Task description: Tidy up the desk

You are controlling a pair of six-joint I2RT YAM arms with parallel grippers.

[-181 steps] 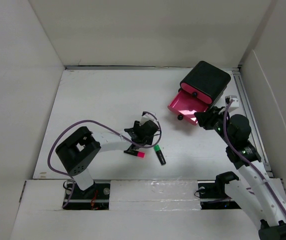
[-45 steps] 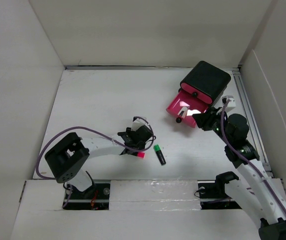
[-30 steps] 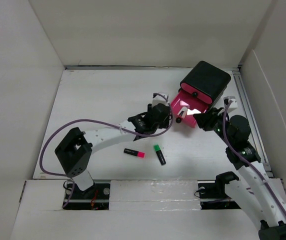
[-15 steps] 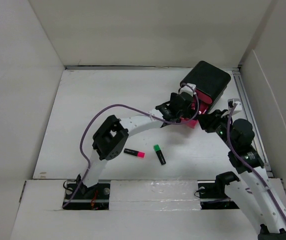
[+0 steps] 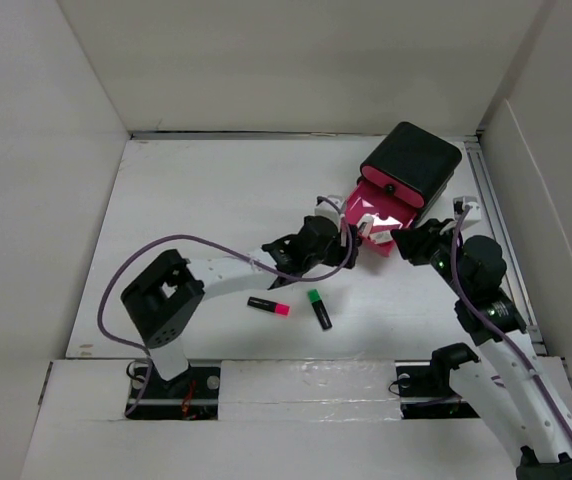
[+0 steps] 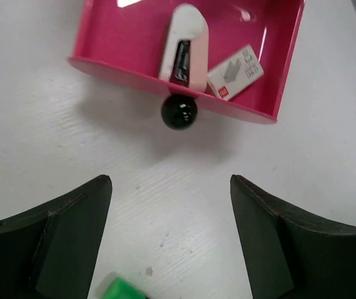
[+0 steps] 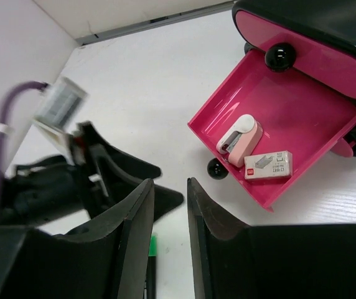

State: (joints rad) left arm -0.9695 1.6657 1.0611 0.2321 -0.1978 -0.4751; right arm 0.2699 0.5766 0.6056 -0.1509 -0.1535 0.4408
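- Nearest the arm bases, you see a black highlighter with a pink cap point(image 5: 268, 306) and a black highlighter with a green cap point(image 5: 318, 309), lying near each other on the flat white desk point(image 5: 196, 200).
- Your left gripper point(image 6: 170, 185) hovers just beyond them. Its fingers are spread wide and hold nothing.
- Your right gripper point(image 7: 170, 184) sits to the right, above the desk. Only a narrow gap shows between its fingers, and nothing is in it.
- Ahead of both grippers, the glossy pink drawer point(image 6: 134, 37) with a round black knob point(image 6: 178, 112) stands pulled out.
- Inside it, a white and pink stapler point(image 6: 184, 43) lies beside a small white cardboard packet point(image 6: 235, 71).
- Farthest back is the drawer's black box point(image 5: 413, 160), at the desk's far right.
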